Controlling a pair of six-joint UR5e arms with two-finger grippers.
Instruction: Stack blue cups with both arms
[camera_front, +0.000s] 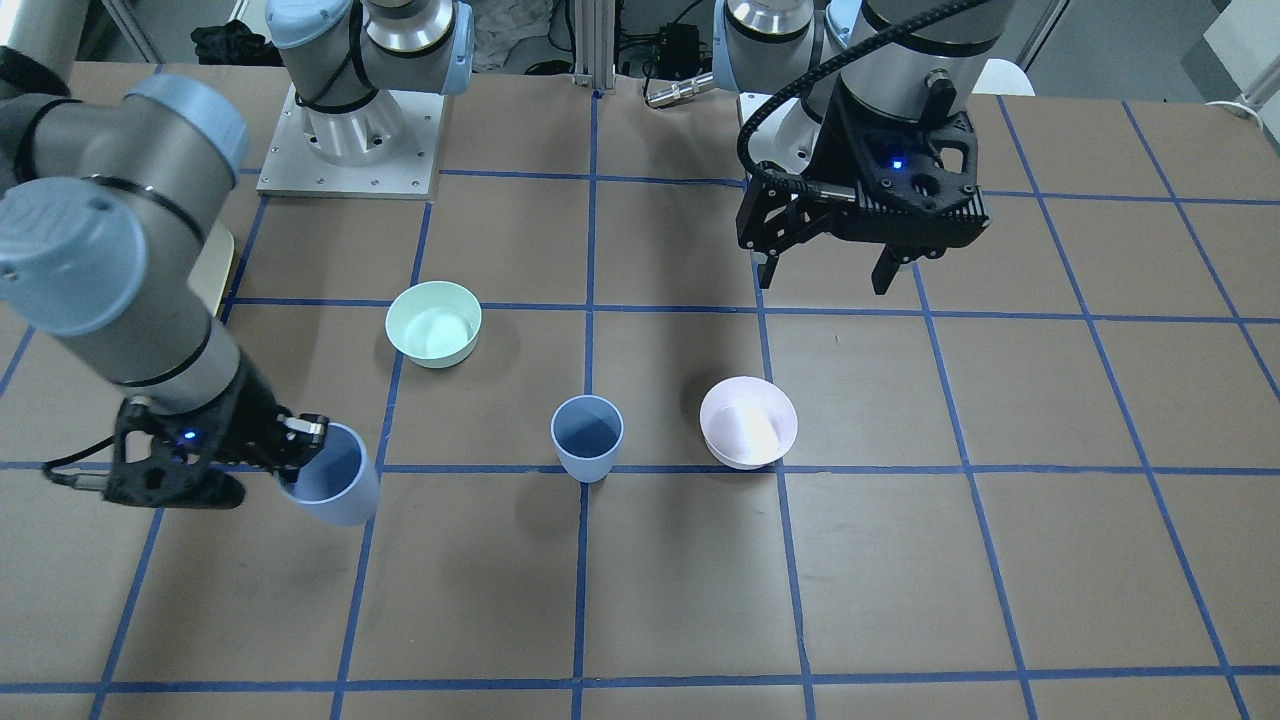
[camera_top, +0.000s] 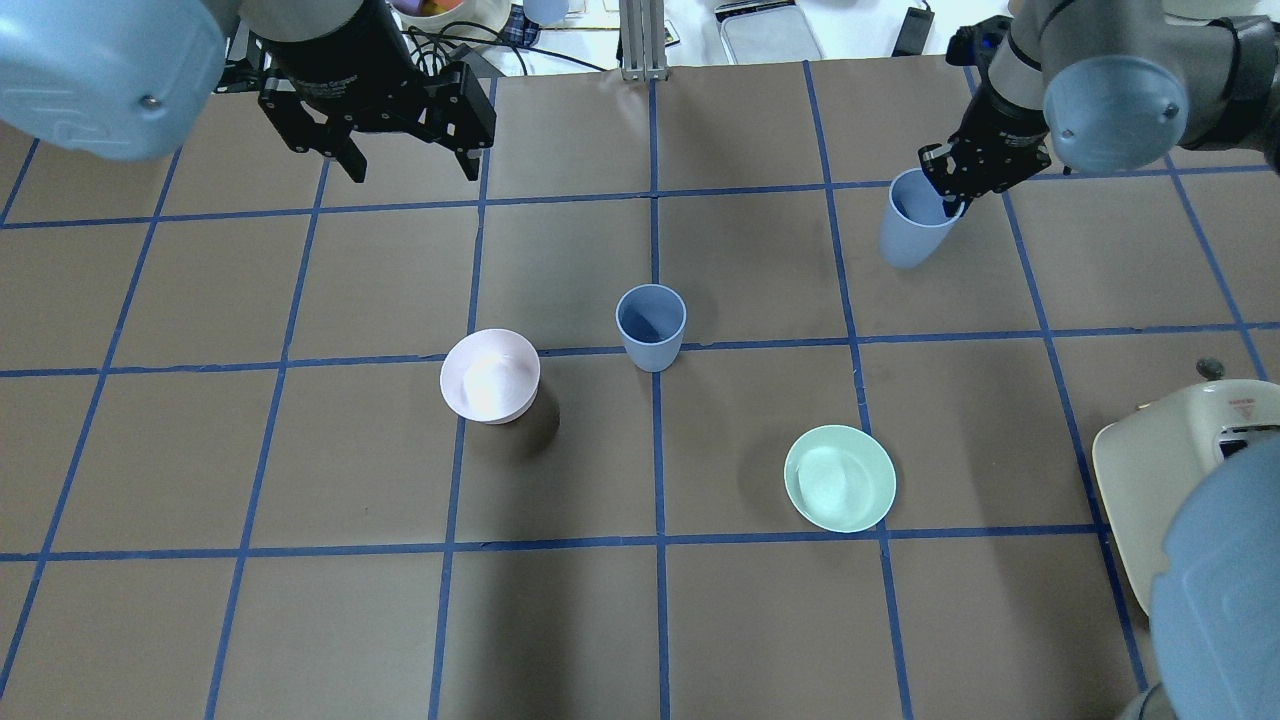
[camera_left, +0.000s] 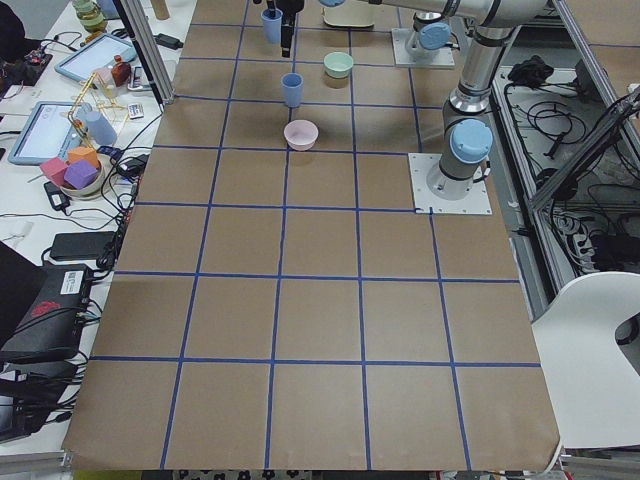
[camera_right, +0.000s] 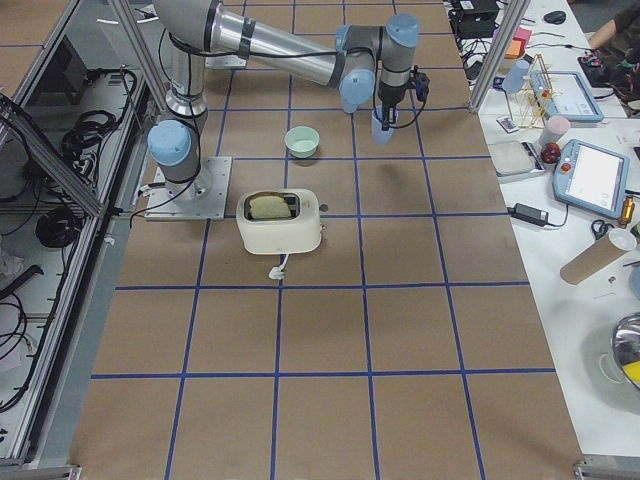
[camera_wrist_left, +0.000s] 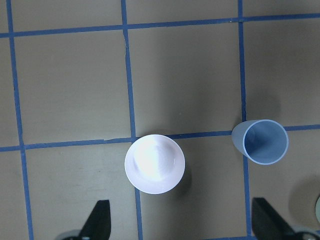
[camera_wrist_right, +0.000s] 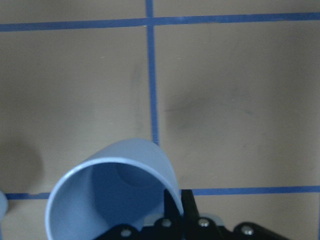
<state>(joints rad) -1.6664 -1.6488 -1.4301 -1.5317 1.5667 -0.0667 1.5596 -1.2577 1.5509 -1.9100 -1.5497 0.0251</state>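
We see the right end effector (camera_top: 945, 198) pinching a smooth, tapered pale-blue plastic cup (camera_top: 908, 240) by its rim, the left end effector (camera_top: 412, 168) spread wide.

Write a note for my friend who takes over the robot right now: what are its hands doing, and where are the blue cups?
Right hand: shut on the held blue cup, pinching its rim. The cup is tilted and looks lifted off the table.
Left hand: open, empty, hovering above the table.
Other blue cup: upright mid-table, beside the pink bowl.
Done: one cup grasped.
Left: carry it over and lower it into the standing cup.
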